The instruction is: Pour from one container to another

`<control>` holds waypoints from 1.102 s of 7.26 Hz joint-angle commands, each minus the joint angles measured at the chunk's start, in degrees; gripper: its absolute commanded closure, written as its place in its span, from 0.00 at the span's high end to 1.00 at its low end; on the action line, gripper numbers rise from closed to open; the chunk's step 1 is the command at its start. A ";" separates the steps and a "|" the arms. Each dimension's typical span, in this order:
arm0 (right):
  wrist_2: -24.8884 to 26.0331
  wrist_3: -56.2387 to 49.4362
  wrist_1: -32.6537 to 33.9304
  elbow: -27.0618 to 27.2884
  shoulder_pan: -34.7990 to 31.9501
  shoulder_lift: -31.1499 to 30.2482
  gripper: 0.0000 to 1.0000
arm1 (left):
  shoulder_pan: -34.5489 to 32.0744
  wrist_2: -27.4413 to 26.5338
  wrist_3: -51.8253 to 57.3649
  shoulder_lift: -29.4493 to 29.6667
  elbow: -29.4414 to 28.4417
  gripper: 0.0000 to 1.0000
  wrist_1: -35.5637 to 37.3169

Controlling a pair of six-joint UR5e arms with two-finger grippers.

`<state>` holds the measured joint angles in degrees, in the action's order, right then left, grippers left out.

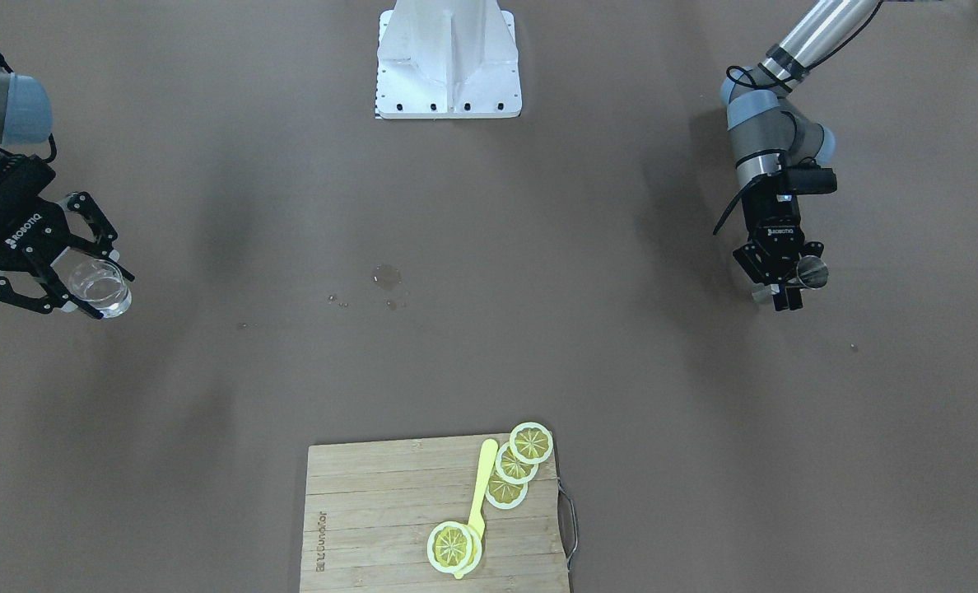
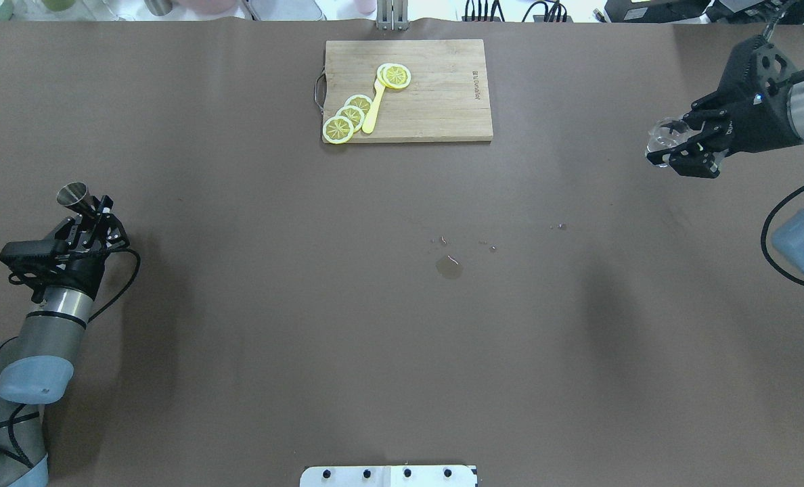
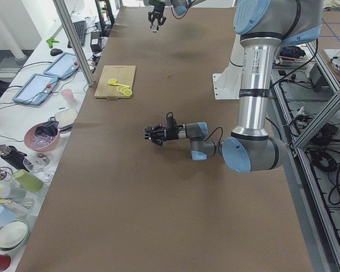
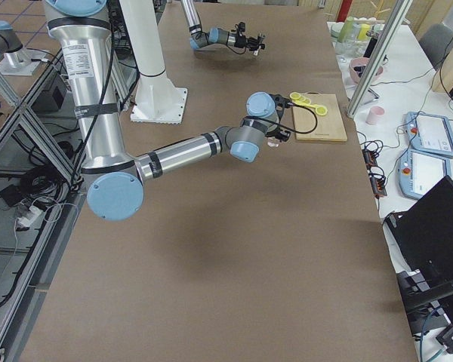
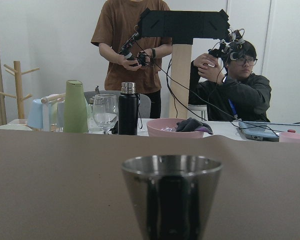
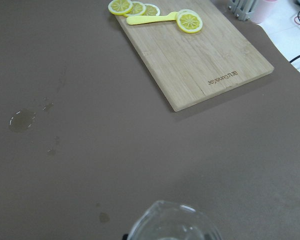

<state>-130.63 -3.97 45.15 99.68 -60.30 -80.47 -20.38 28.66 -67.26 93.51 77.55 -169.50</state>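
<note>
Jigger [image 2: 72, 195]: one, grey polished steel, two cones joined at a narrow waist, mouth up, clamped in my left pincer [image 2: 97, 208] at the left end of the table [image 2: 239, 304]. One clear glass cup [image 2: 666, 132], short and round, sat gripped in my right pincer [image 2: 678, 147], well apart at the opposite end. Between us lay one small puddle [image 2: 449, 268] with scattered droplets. Farther off, one wooden cutting board [image 2: 442, 101] carried four lemon slices [image 2: 338, 129] and one yellow spoon [image 2: 373, 108].
</note>
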 commanded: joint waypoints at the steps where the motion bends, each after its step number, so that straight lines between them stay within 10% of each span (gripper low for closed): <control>1: -0.15 -8.19 5.62 -0.36 1.58 2.76 0.00 | -0.10 3.14 0.46 0.26 3.55 0.00 1.27; 8: 0.72 -8.86 11.10 -0.18 1.32 6.56 0.00 | -1.59 22.03 24.89 9.64 11.30 0.00 4.88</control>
<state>-130.54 -12.73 56.51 99.56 -58.93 -73.75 -21.42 47.38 -43.25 100.10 88.37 -165.24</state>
